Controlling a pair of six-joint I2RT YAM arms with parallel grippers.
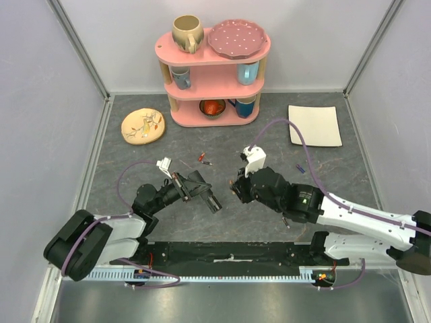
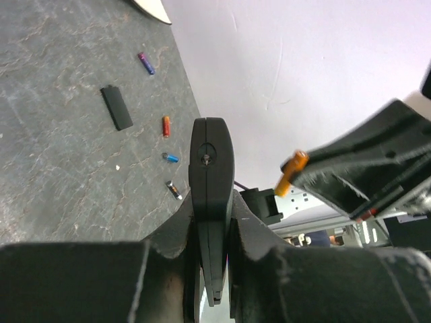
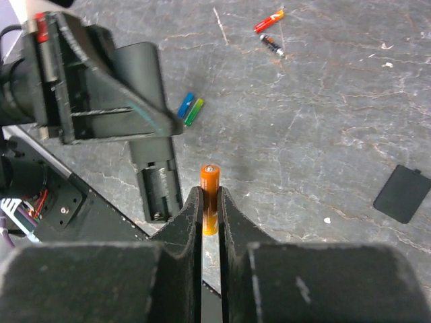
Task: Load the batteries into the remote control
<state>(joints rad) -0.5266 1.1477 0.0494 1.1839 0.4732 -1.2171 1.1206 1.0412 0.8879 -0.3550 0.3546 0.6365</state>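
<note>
- Dark grey marbled worktop: matt, stone-like, faintly veined.
- Slim black plastic remote control: smooth, with a slight sheen.
- Orange cylindrical battery: glossy wrap, shiny metal cap.
- Black plastic fingers of the right pincer: matt, finely grained.

The left end effector reaches in from the left arm's bent elbow, its jaws clamped flat on the remote control. Facing it, just beside, the right end effector pinches an orange battery upright between its fingertips, its arm stretched low.
</note>
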